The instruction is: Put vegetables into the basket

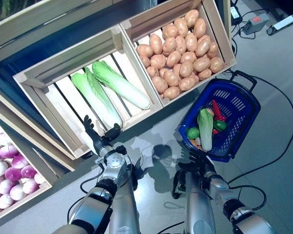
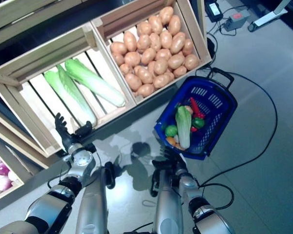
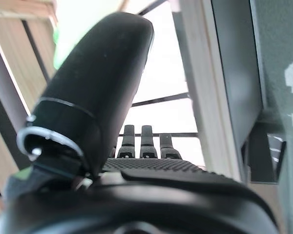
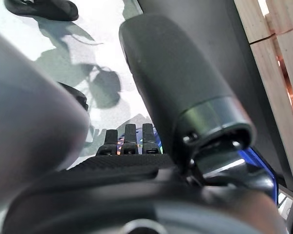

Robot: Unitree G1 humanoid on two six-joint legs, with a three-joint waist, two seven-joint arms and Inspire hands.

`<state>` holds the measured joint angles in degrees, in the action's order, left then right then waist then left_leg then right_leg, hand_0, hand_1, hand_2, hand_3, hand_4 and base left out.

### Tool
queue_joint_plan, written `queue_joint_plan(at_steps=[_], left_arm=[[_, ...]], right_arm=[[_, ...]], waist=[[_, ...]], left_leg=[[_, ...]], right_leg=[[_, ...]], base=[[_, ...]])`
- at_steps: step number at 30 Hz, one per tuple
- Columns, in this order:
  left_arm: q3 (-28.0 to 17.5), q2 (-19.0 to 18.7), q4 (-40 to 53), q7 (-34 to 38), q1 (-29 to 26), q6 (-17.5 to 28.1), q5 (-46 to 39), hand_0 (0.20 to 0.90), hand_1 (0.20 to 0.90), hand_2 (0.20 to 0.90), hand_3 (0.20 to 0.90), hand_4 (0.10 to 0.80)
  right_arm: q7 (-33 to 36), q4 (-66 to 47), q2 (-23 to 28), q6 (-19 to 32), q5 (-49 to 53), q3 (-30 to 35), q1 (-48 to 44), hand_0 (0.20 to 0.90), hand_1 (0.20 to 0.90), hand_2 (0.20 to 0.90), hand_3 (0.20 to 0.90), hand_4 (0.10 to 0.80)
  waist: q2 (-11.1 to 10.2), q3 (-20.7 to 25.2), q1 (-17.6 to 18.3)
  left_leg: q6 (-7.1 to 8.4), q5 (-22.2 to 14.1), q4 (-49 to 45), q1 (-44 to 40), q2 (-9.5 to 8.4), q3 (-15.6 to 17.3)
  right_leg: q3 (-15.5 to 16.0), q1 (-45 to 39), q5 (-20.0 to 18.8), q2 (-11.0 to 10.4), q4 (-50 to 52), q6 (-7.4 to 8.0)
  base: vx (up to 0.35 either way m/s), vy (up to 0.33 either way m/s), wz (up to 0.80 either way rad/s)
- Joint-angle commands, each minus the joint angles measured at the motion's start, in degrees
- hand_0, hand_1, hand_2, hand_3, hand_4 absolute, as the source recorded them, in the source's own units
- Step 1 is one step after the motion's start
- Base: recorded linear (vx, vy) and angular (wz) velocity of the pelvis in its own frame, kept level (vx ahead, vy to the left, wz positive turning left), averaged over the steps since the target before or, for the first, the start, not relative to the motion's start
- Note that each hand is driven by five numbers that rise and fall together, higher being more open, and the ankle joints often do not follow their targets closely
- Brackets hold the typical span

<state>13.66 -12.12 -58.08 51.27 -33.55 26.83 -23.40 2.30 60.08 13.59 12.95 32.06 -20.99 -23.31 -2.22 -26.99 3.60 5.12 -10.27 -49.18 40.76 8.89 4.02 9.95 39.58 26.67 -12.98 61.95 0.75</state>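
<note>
The blue plastic basket [image 1: 237,105] stands on the floor at the right, below the stand. In it lie a pale green cabbage [image 1: 205,127], a red pepper [image 1: 216,109], a round green vegetable [image 1: 193,132] and another green one [image 1: 219,125]. My left hand [image 1: 95,134] is open, its fingers straight, at the front edge of the wooden crate [image 1: 49,105] that holds long green cabbages [image 1: 95,97]; it holds nothing and is right beside the nearest one. My right hand [image 1: 198,163] is open and empty, just before the basket's near rim.
A second wooden crate [image 1: 219,29] of potatoes stands above the basket. A lower crate [image 1: 24,187] sits at the left. Grey floor lies to the right, with a power adapter [image 1: 256,22] and cables at the top right.
</note>
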Motion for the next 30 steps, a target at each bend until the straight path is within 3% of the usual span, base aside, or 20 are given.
queue_joint_plan(at_steps=[1, 6, 15, 24, 30], left_arm=[[0.23, -2.21, 2.18, 2.72, -5.44, 2.4, 1.28, 0.9, 0.9, 0.9, 0.9, 0.8], [-0.31, -3.92, 1.29, 3.74, -8.07, 0.97, -0.82, 0.9, 0.9, 0.9, 0.9, 0.8], [-1.85, -8.73, -2.76, -3.24, -15.19, 0.39, -9.49, 0.9, 0.9, 0.9, 0.9, 0.8], [-1.32, -13.66, -8.65, -4.8, -23.71, -4.71, -15.41, 0.9, 0.9, 0.9, 0.9, 0.8], [0.24, -16.96, -13.21, -12.61, -29.48, -8.97, -20.91, 0.9, 0.9, 0.9, 0.9, 0.8]], right_arm=[[3.21, -3.75, 1.02, 4.08, 2.02, -1.03, 0.91, 0.9, 0.9, 0.9, 0.9, 0.8], [3.68, -3.63, 1.58, 3.78, 2.6, -1.09, 0.46, 0.9, 0.9, 0.9, 0.9, 0.8], [3.45, -3.17, 2.48, 3.86, 3.95, -0.62, -0.19, 0.9, 0.9, 0.9, 0.9, 0.8], [2.03, -2.33, 3.35, 5.42, 5.4, -0.96, -1.06, 0.9, 0.9, 0.9, 0.9, 0.8], [2.29, -3.6, 3.77, 5.88, 6.64, -1.31, -2.32, 0.9, 0.9, 0.9, 0.9, 0.8]], waist=[[-0.08, 3.03, -0.03], [-0.42, 2.38, 0.32], [-1.82, 0.74, 1.34], [-2.9, -0.78, 2.75], [-3.21, -1.94, 3.86]], left_leg=[[-4.23, -12.56, -5.84, -3.56, -1.85, 2.37], [-4.31, -12.58, -5.99, -2.68, -1.61, 2.57], [-4.68, -13.48, -7.69, -0.79, -0.39, 2.98], [-5.12, -13.88, -8.27, 0.25, 0.66, 3.77], [-5.38, -14.08, -9.46, 2.26, 1.1, 4.23]], right_leg=[[-2.86, -0.73, -6.73, 1.38, -7.04, 0.66], [-2.96, 0.35, -6.94, 1.62, -7.05, 0.95], [-3.26, 2.62, -6.4, 2.03, -5.24, 1.23], [-3.45, 3.87, -6.32, 2.97, -4.91, 1.16], [-3.72, 5.91, -6.48, 3.54, -4.13, 0.96]], base=[[0.0, 0.0, 0.0], [0.0, 0.0, 0.0], [-0.011, -0.004, -0.04], [-0.002, -0.006, -0.03], [-0.019, -0.002, 0.0]])
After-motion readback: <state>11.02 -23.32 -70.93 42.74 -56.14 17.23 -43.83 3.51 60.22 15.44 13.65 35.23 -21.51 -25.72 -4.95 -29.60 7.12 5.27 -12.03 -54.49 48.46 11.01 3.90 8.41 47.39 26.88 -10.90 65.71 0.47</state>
